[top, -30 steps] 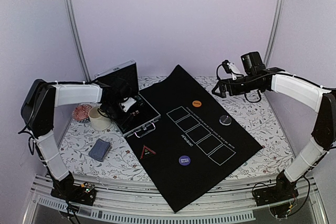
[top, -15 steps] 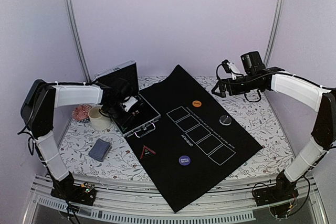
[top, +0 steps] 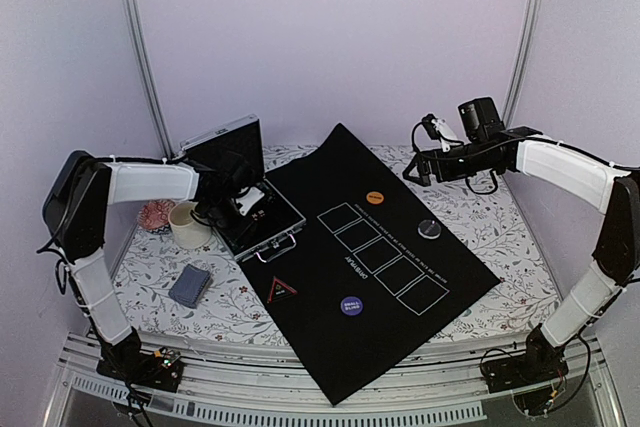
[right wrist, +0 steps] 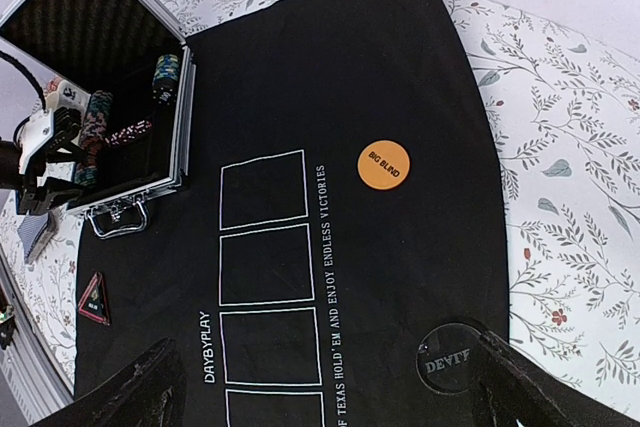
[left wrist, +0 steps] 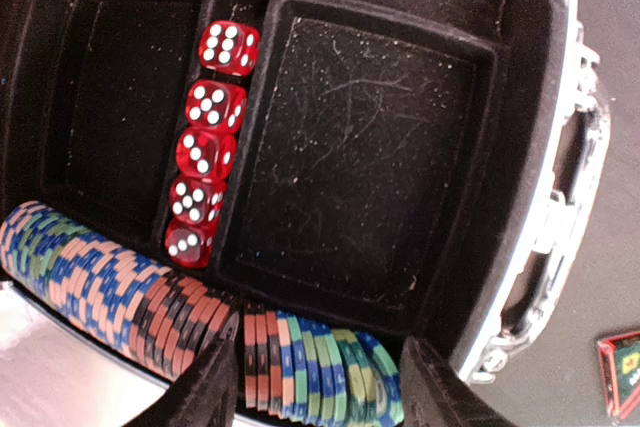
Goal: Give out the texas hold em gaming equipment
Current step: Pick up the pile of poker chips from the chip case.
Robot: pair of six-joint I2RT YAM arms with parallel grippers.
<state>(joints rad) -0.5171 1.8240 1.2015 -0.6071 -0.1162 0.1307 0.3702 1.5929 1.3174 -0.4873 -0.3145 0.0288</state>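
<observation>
Inside the open silver case with black lining (left wrist: 360, 147), which sits at about ten o'clock from the middle of the black mat with white rectangles (top: 400, 347), my left gripper (left wrist: 320, 392) hangs low over the near row of striped red, blue and green poker chips (left wrist: 315, 367). These stand on edge. The jaws are spread wide and straddle a block of these chips, but I cannot tell whether the pads press on them. More chips (left wrist: 100, 277) run on at nine o'clock of that block. Five clear red dice (left wrist: 205, 152) fill the narrow middle slot.

My right gripper (right wrist: 345, 392) hovers above the far edge of the mat at about one o'clock, with its fingers far apart and nothing between them. Under it I see the orange round "BIG BLIND" button (right wrist: 383, 165) and, nearer the fingers, the dark round button (right wrist: 447, 357).

On the mat's near half lie the purple round button (top: 351, 305) at six o'clock and the red-edged black triangle (top: 281, 289) at eight. The grey-blue-backed playing cards (top: 189, 286) rest off the mat at nine o'clock, near a white mug (top: 186, 225).
</observation>
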